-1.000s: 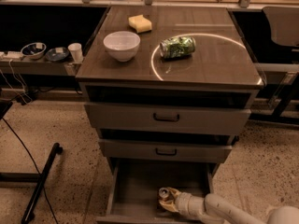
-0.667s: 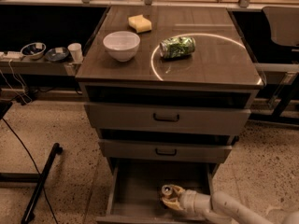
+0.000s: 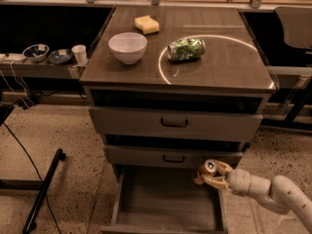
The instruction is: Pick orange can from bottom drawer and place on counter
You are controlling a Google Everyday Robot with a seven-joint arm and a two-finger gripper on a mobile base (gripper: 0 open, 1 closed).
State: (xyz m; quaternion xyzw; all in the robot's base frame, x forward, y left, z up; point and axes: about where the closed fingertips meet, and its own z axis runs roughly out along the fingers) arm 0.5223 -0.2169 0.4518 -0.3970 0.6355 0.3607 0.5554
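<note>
The bottom drawer (image 3: 161, 199) is standing open. Above its right rim, the gripper (image 3: 208, 174) is holding the orange can (image 3: 210, 166) between its fingers (image 3: 220, 168), the arm (image 3: 273, 191) stretching in from the lower right, below the desk (image 3: 219, 67).

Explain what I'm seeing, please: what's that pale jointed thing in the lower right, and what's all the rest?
That pale thing is a robot's arm, reaching in from the lower right. It ends in a two-fingered claw, which is closed around a small orange can. The can is held over the right side of the open bottom drawer. The single camera looks down on the cabinet from the front. On the cabinet's top, the counter, stand a white bowl and a yellow sponge. A green can lies on its side by the left edge of a thin white circle marked there.
</note>
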